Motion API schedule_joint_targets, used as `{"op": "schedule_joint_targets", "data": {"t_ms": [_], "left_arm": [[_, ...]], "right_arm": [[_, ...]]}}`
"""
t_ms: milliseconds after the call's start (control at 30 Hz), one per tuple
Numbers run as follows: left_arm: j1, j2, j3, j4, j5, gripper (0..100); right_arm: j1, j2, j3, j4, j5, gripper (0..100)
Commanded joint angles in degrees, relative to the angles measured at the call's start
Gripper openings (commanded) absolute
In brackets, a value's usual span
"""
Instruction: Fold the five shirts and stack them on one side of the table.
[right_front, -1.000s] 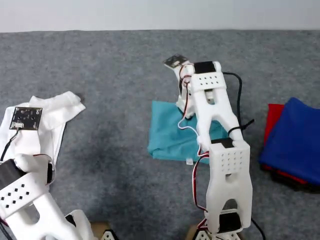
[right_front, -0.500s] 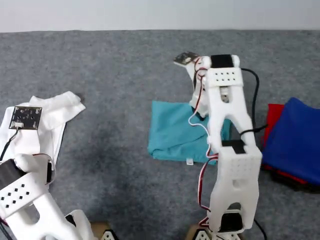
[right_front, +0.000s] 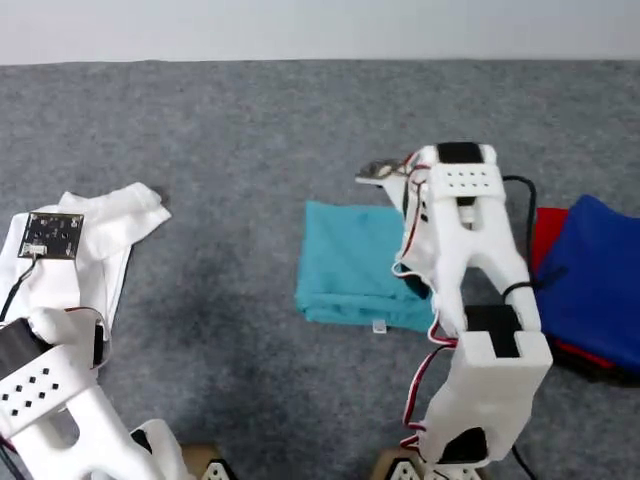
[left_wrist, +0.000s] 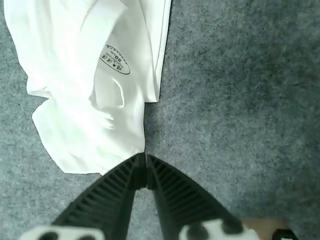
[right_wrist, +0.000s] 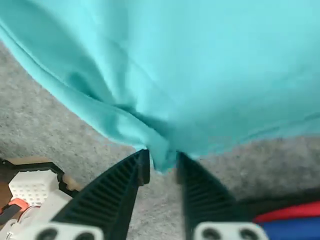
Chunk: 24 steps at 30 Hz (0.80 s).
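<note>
A folded teal shirt (right_front: 350, 262) lies mid-table. My right arm (right_front: 465, 200) hangs over its right edge. In the right wrist view my right gripper (right_wrist: 162, 162) is opening at a bunched fold of the teal shirt (right_wrist: 190, 65) at its edge. A crumpled white shirt (right_front: 95, 235) lies at the far left under my left arm (right_front: 45, 385). My left gripper (left_wrist: 145, 171) is shut, its tips at the border of the white shirt (left_wrist: 95, 75), with nothing seen between them. A blue shirt (right_front: 590, 280) lies folded on a red shirt (right_front: 545, 235) at the right.
Grey carpet-like cloth (right_front: 230, 150) covers the table, bare at the back and between the white and teal shirts. The arm bases stand at the near edge. A strip of the red and blue stack (right_wrist: 290, 220) lies close beside the right gripper.
My right arm has swung to the right and drawn back toward the near side, over the teal shirt's right edge. The left arm and the white shirt have not moved.
</note>
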<state>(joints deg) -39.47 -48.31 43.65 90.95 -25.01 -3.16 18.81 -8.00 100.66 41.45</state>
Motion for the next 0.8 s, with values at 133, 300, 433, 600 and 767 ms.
{"op": "schedule_joint_targets", "data": {"t_ms": [133, 300, 433, 600, 767], "left_arm": [[0.09, -0.79, -0.31, -1.05, -0.44, 0], [1.23, -0.79, -0.31, -1.23, -0.44, 0], [2.73, -0.79, -0.31, -0.88, -0.26, 0], [2.46, -0.88, -0.31, -0.70, -0.26, 0], [2.46, -0.88, -0.31, -0.70, -0.26, 0]], "right_arm": [[1.19, -16.31, -0.44, 2.07, 0.44, 19.9], [-9.89, -16.31, -0.18, 0.84, 0.26, 15.3], [-15.43, -10.86, -0.09, -2.33, 0.09, 0.3], [-11.74, -1.01, -0.09, -2.77, -1.05, 1.1], [-5.23, 4.88, 0.18, 2.51, -0.88, 1.0]]}}
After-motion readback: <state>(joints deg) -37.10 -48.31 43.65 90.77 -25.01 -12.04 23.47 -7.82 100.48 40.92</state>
